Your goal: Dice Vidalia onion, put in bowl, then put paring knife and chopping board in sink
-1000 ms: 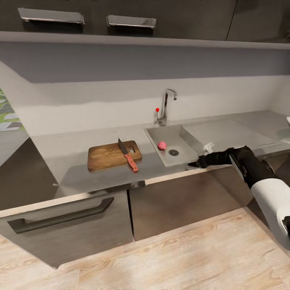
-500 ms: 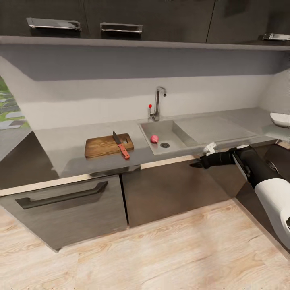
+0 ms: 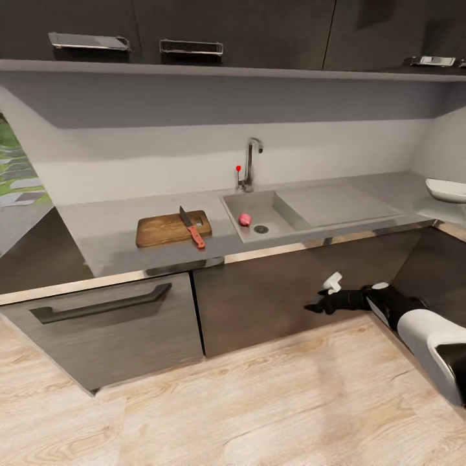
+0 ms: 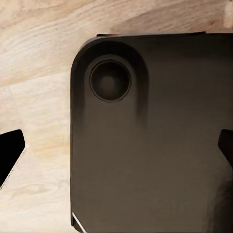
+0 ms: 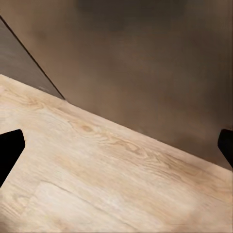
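The pink Vidalia onion [image 3: 244, 219] lies in the steel sink [image 3: 272, 206], beside the dark drain. Left of the sink, the brown chopping board [image 3: 168, 230] rests on the grey countertop [image 3: 110, 226]. Across the board's right end lies the red-handled paring knife [image 3: 192, 228]. The white bowl [image 3: 446, 189] sits on the countertop at the far right. My right gripper [image 3: 316, 307] hangs low in front of the cabinet doors, well below the counter edge. In the right wrist view my right gripper [image 5: 116, 150] is open and empty over the floor. My left gripper [image 4: 116, 153] is open and empty too.
A chrome faucet [image 3: 250, 162] with a red dot stands behind the sink. Dark cabinets [image 3: 259, 298] with a black handle [image 3: 97, 307] run under the counter. Wooden floor [image 3: 246, 401] spreads in front. The left wrist view looks down on the robot's dark base [image 4: 155, 136].
The whole view has pulled back from the counter, so the camera moved. My right arm has dropped from counter-edge height to low in front of the cabinets.
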Robot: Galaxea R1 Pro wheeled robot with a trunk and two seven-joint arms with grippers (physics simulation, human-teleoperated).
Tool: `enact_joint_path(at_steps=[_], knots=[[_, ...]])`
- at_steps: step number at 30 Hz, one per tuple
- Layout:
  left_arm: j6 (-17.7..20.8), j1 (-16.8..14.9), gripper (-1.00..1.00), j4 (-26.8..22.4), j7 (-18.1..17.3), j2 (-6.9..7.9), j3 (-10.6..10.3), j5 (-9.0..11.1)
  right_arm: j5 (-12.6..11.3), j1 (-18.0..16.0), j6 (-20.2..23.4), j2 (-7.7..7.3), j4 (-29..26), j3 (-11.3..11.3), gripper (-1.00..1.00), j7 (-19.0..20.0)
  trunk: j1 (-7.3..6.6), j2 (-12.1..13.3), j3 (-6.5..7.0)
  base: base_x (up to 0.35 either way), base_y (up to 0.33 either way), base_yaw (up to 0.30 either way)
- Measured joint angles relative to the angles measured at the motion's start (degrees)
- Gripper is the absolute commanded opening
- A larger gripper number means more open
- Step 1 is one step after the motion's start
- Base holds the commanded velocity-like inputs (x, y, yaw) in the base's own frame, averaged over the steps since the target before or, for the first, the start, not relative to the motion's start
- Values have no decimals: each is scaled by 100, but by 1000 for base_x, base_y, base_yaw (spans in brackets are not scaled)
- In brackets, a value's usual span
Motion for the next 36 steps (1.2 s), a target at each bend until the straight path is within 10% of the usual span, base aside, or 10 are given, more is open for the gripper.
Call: enact_joint_path(at_steps=[4,9,13,19,27,30,36], knots=[[15,0,100,-404,8,15,0,1,-26,233,-690,160,550,30,100,-438,0,0,0,0,0,0],[47,0,100,-1045,30,80,7,6,-17,1307,-1092,471,668,14,100,-1168,0,0,0,0,0,0],[479,-1,100,-1638,38,112,11,17,180,2336,-1887,842,681,25,100,-2470,0,0,0,0,0,0],[2430,-2,100,-3550,41,25,14,33,936,3623,-3080,1042,691,5,100,-4273,0,0,0,0,0,0],[4581,-35,100,-6248,40,-444,-15,13,998,4192,-3458,1060,693,-13,100,-4478,0,0,2,0,0,0],[5448,-127,100,-7149,27,-557,-218,10,903,4242,-3478,1063,696,-25,100,-4546,0,0,2,0,0,0],[6425,-1000,100,-7925,285,-627,-635,16,-200,4292,-3478,1127,692,7,100,-5075,0,0,2,0,0,0]])
